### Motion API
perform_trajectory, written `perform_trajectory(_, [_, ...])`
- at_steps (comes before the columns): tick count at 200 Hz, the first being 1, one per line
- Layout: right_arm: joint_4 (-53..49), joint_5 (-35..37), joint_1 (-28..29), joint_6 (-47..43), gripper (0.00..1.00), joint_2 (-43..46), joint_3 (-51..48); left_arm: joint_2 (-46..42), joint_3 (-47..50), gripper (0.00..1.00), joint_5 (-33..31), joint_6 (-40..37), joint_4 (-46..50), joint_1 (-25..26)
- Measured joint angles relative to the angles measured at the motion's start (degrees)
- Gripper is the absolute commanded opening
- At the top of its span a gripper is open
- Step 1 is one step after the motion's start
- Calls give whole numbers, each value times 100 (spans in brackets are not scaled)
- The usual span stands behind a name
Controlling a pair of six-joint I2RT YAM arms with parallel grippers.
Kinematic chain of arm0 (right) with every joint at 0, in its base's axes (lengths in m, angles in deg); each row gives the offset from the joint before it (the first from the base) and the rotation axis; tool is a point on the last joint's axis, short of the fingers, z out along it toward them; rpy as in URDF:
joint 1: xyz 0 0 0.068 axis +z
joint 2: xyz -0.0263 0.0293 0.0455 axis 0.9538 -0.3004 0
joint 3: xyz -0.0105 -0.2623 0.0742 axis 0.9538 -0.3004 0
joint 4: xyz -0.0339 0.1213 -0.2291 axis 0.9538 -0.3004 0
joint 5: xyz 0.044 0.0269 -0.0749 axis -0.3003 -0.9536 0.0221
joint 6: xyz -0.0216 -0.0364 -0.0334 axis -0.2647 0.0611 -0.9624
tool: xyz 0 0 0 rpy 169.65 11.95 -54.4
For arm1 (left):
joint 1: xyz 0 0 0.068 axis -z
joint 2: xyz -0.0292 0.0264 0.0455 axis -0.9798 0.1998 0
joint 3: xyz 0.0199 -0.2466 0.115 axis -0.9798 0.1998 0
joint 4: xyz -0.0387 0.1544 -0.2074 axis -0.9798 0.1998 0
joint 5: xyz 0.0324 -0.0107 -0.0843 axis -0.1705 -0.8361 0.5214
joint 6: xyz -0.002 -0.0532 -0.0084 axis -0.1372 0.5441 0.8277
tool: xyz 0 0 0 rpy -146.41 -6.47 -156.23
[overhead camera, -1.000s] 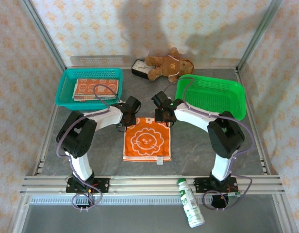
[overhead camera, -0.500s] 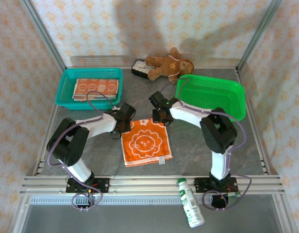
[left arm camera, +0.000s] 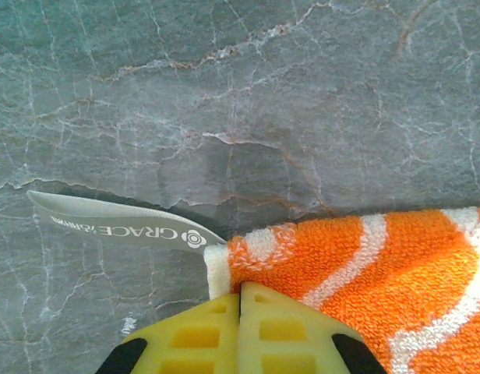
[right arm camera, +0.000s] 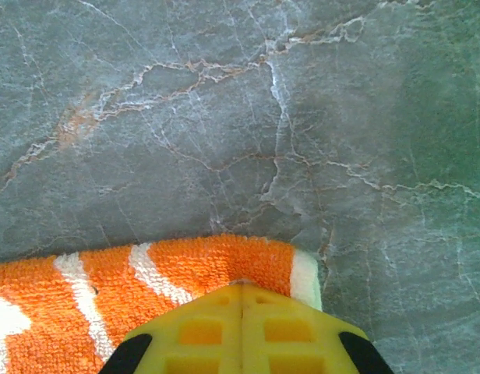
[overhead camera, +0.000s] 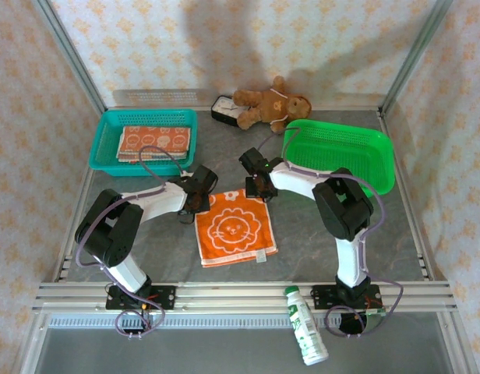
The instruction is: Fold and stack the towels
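Lying mid-table, the towel [overhead camera: 234, 228] has both far corners pinched: left gripper [left arm camera: 240, 290] clamped at 11 o'clock, right gripper [right arm camera: 241, 288] at 1 o'clock. Both bites look shallow; lift unevenly and you may lose a corner.

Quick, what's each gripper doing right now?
Left gripper: closed, pinching a far corner of the orange towel.
Right gripper: closed, pinching the same towel's other far corner.
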Motion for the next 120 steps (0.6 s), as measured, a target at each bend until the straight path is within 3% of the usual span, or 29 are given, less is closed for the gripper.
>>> perform_trajectory(73, [227, -173, 568, 378, 0, 48, -103, -107, 153, 0, -476, -199, 304, -302])
perform_trajectory(120, [138, -129, 645, 431, 0, 94, -74, -625, 264, 4, -339, -280, 461, -378])
